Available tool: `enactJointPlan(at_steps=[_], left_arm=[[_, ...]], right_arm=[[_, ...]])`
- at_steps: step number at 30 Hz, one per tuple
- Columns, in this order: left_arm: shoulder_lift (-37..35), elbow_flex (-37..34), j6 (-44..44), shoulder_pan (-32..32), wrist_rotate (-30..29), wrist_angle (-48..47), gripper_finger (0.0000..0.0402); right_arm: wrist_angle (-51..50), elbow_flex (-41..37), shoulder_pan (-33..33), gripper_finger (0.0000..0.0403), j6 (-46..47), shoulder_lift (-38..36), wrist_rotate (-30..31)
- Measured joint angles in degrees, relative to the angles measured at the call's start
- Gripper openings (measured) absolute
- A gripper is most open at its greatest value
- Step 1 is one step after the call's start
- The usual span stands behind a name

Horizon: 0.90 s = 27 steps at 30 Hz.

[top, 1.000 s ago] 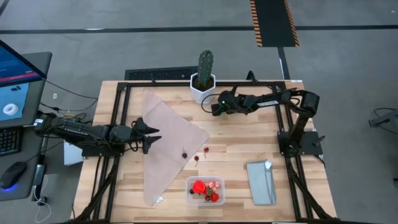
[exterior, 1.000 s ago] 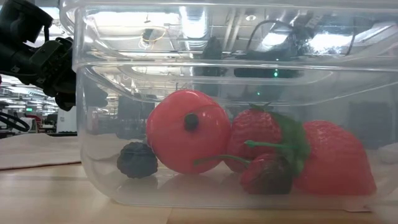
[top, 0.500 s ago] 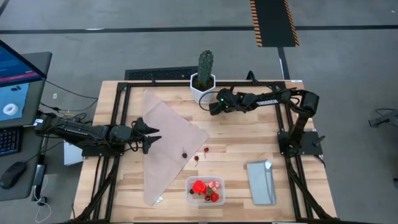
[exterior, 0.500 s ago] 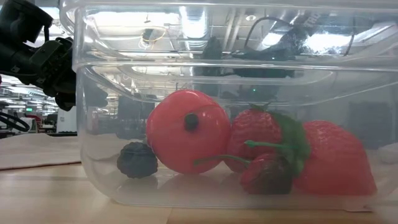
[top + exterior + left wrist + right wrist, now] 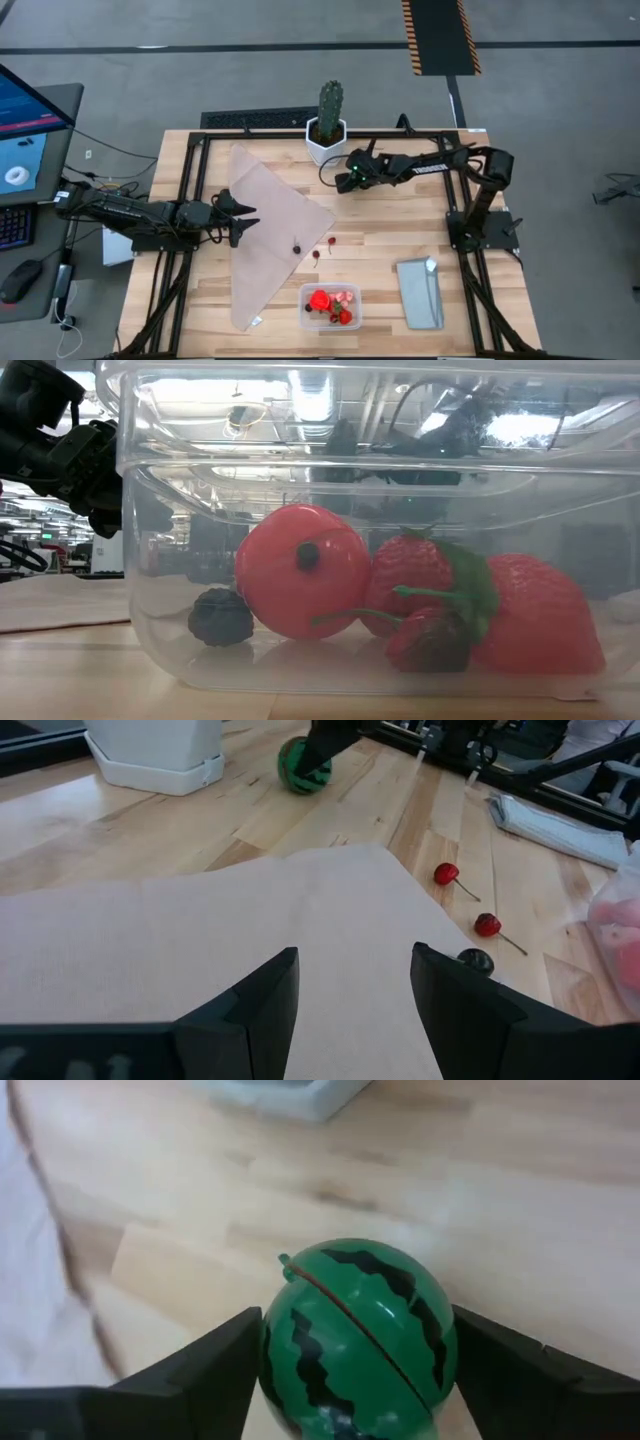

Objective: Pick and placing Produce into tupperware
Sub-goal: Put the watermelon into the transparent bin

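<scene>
The small green striped ball [image 5: 350,1330] sits between the fingers of my right gripper [image 5: 355,1370], which is shut on it. This is at the table's far middle, beside the white cactus pot [image 5: 327,140]. The left wrist view shows the ball [image 5: 298,770] under a dark finger. The clear tupperware [image 5: 331,305] stands at the near middle, holding strawberries [image 5: 530,620], a red round fruit [image 5: 300,570] and dark bits. Two red cherries [image 5: 446,873] [image 5: 487,924] lie on the wood, and a dark one [image 5: 475,960] lies at the cloth's edge. My left gripper [image 5: 355,990] is open over the beige cloth [image 5: 270,230]. My right gripper pinches the green striped ball between its two fingers, one on each side of its widest part [image 5: 275,1365]. The fingers slant down at it from the table's right side. Whether the ball rests on the wood or hangs just above it, I cannot tell.
A tall green cactus [image 5: 329,105] in its white pot stands close to the right gripper at the far edge. A folded grey-blue cloth [image 5: 419,290] lies at the near right. Bare wood lies between the ball and the tupperware, apart from the cherries.
My right gripper has shifted a little toward the table's near edge, away from the cactus pot. The left arm and the fruit in the tupperware have kept still.
</scene>
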Motion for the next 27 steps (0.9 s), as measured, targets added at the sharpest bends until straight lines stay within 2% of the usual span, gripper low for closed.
enactJointPlan(at_steps=[4, 15, 27], left_arm=[[0.0, 0.0, 0.0, 0.0, 0.0, 0.0, 0.0182], [0.0, 0.0, 0.0, 0.0, 0.0, 0.0, 0.0182], [0.0, 0.0, 0.0, 0.0, 0.0, 0.0, 0.0182]], right_arm=[[-3.5, 1.9, 2.4, 0.0297, 1.7, 0.0, -0.2], [-17.7, 10.7, 8.8, 0.0307, 4.5, 0.0, -0.4], [-28.9, 22.2, 21.7, 0.0303, 4.6, 0.0, -0.3]])
